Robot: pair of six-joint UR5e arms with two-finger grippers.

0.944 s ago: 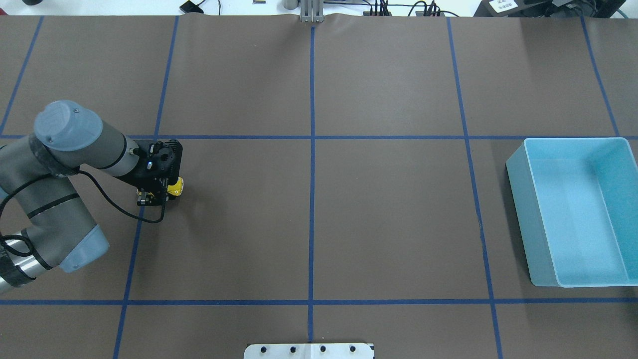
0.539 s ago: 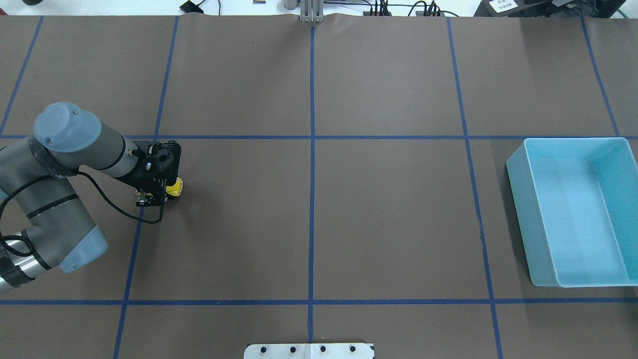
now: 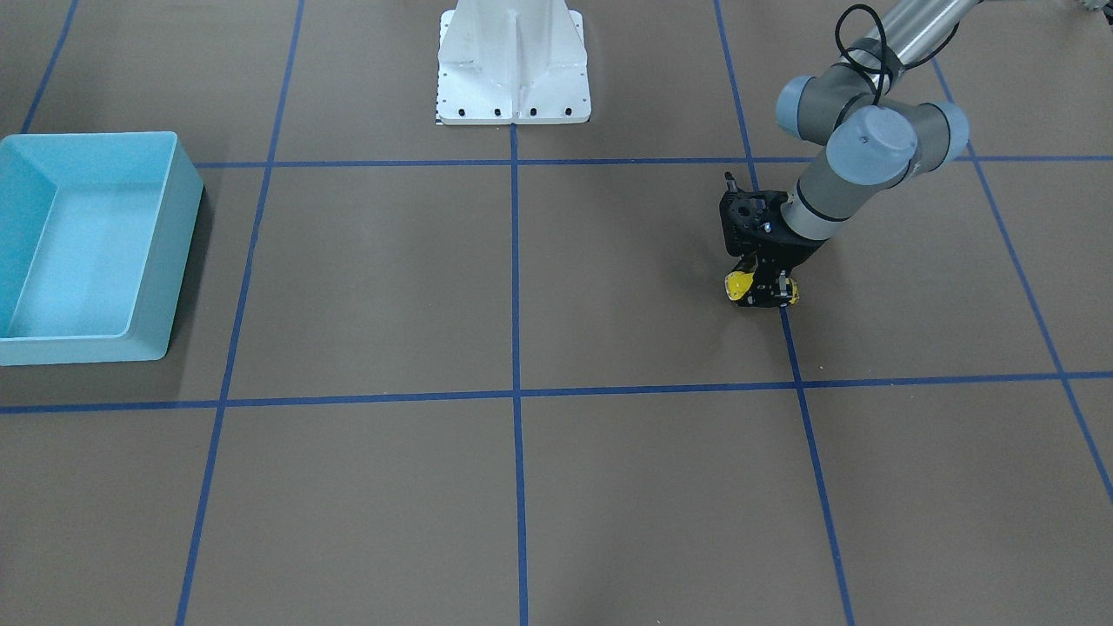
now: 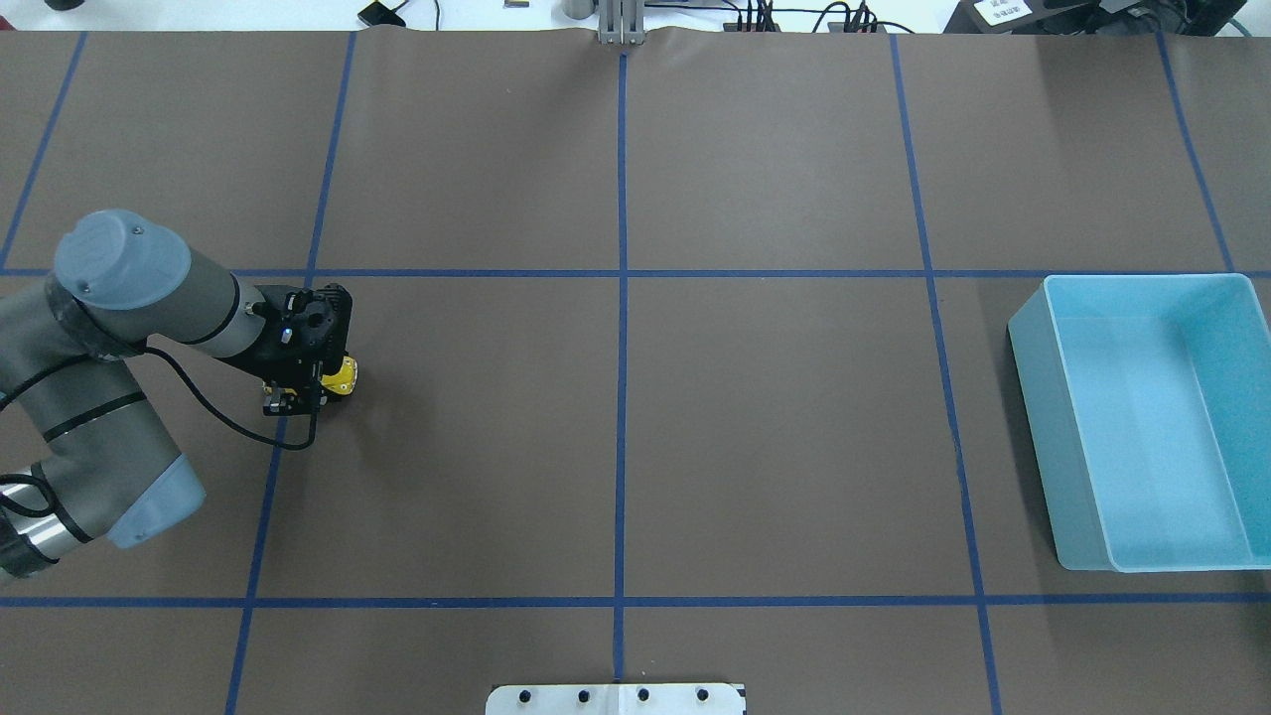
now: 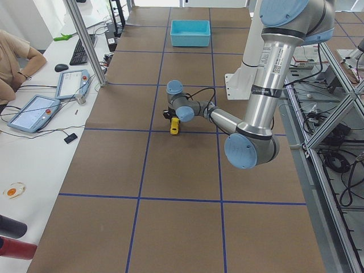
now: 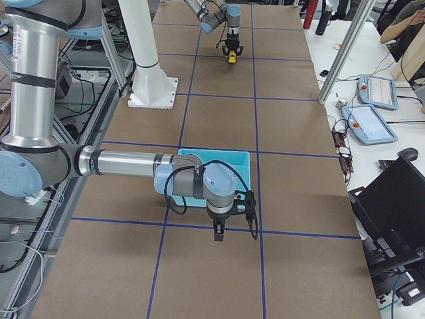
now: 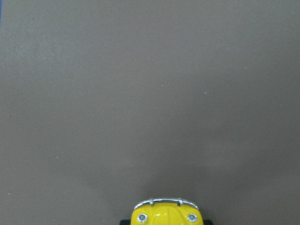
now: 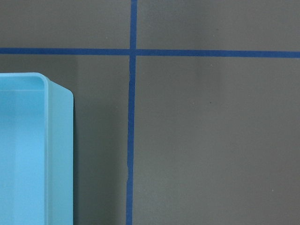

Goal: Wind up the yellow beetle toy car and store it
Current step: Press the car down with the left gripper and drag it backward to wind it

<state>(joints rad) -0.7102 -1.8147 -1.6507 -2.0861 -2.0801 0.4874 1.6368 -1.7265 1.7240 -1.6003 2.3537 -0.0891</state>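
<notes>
The yellow beetle toy car (image 4: 344,374) stands on the brown table at the left, half hidden under my left gripper (image 4: 306,387). It also shows in the front view (image 3: 738,284) and the left side view (image 5: 174,126). The left gripper (image 3: 765,294) points straight down and is shut on the car's body, wheels on the table. In the left wrist view only the car's nose and silver bumper (image 7: 165,213) show at the bottom edge. The right gripper (image 6: 219,234) hangs just beside the light blue bin (image 6: 219,154); I cannot tell whether it is open.
The light blue bin (image 4: 1033,397) sits at the table's far right, its corner in the right wrist view (image 8: 56,140). Blue tape lines grid the brown table. The white robot base plate (image 3: 513,69) is at the middle near edge.
The left gripper and the car have slid a short way leftward and slightly toward the robot along the table. The bin has not moved.
</notes>
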